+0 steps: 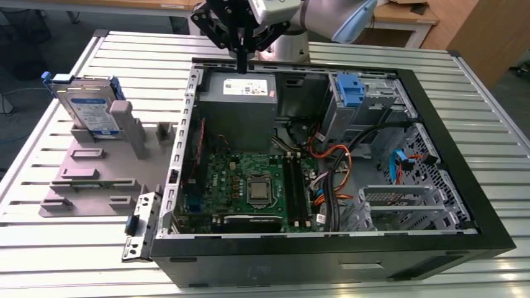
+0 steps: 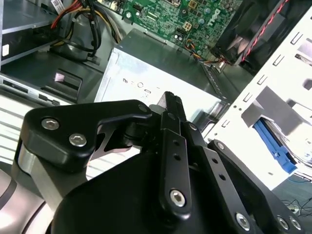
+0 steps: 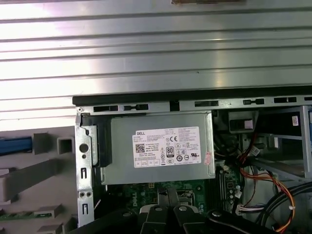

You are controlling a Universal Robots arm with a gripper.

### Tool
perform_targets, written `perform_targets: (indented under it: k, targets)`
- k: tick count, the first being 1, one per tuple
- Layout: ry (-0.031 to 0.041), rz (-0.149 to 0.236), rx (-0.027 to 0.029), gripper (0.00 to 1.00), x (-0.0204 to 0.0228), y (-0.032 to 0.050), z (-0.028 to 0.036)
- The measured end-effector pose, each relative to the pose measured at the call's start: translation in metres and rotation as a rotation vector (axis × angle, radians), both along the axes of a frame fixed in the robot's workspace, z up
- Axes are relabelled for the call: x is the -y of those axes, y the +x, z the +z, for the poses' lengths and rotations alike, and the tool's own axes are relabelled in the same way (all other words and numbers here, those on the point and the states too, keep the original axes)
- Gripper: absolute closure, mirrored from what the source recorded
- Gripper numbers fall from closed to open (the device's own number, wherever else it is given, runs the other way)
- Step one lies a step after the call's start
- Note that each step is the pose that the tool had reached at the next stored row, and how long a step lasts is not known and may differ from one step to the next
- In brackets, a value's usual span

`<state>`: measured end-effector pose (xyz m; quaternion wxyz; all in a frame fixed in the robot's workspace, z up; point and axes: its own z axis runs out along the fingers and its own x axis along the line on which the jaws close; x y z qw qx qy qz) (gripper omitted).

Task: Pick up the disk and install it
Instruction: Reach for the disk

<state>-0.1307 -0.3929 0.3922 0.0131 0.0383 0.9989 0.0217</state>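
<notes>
in the exterior view the end effector (image 1: 242,66) hangs closed and empty above the grey metal box (image 1: 238,99); the disk (image 1: 87,104) stands upright in the grey stand (image 1: 91,167), well apart. in the second wrist view the fingertips (image 2: 170,105) point at that box: dropping here would probably strike it. in the first wrist view the case wall (image 3: 84,165) stands between the grey metal box and the grey stand, a likely snag.

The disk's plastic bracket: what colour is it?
Blue; the bracket on the disk shows best in the exterior view.
</notes>
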Motion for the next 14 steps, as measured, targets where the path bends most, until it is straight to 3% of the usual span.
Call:
perform_targets:
  k: [14]
  targets:
    - [-0.0001,-0.003,-0.0001,0.89,-0.0142,-0.0204,-0.0024]
